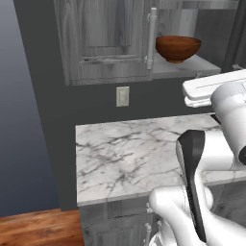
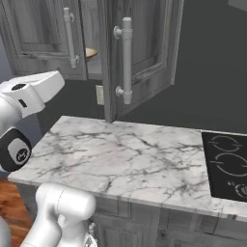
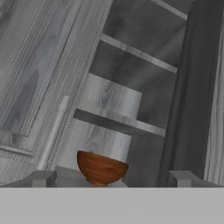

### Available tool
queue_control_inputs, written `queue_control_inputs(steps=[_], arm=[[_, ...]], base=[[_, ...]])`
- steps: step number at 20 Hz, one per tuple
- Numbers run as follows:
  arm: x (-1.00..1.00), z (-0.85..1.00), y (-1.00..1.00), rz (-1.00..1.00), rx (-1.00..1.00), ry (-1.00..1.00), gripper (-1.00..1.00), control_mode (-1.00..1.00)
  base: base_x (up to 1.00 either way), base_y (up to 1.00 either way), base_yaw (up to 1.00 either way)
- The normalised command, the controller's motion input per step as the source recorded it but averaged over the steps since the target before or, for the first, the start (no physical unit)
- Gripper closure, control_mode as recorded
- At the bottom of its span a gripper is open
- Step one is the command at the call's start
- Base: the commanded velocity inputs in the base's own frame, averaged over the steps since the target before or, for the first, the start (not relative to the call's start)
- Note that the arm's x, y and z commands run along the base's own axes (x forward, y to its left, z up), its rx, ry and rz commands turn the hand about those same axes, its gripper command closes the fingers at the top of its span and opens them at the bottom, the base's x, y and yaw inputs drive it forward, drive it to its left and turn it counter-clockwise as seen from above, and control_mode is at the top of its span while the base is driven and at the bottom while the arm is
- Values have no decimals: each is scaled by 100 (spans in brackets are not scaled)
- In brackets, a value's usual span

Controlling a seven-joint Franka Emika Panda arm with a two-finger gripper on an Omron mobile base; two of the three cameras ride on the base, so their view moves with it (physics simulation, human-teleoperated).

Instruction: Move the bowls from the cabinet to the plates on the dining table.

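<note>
Grey cabinet [image 1: 108, 43] shelves fill the upper frame, the reddish-brown bowl [image 1: 178, 48] sitting on the lowest one. Gripper [image 3: 111, 178] spread wide, empty, bowl at bottom centre between its tips. Looks rigid, light, glossy-slick; pinching the rim wall seems best.

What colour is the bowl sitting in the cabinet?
The bowl is shiny reddish-brown wood, clearest in the left base view.
</note>
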Motion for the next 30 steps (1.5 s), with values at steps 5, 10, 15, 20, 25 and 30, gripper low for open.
queue_control_inputs(steps=[5,10,15,20,25,30], arm=[[9,-1,-11,-16,5,1,-100,-100],[11,-8,-20,-12,12,-2,-100,-100],[15,-6,-14,-13,12,-3,-100,-100],[28,-1,-6,-12,9,-4,-100,-100],[41,-1,-10,-6,6,0,-100,-100],[41,-4,-27,-2,5,1,-100,-100]], base=[[0,0,0],[0,0,0],[0,0,0],[0,0,0],[0,0,0],[0,0,0]])
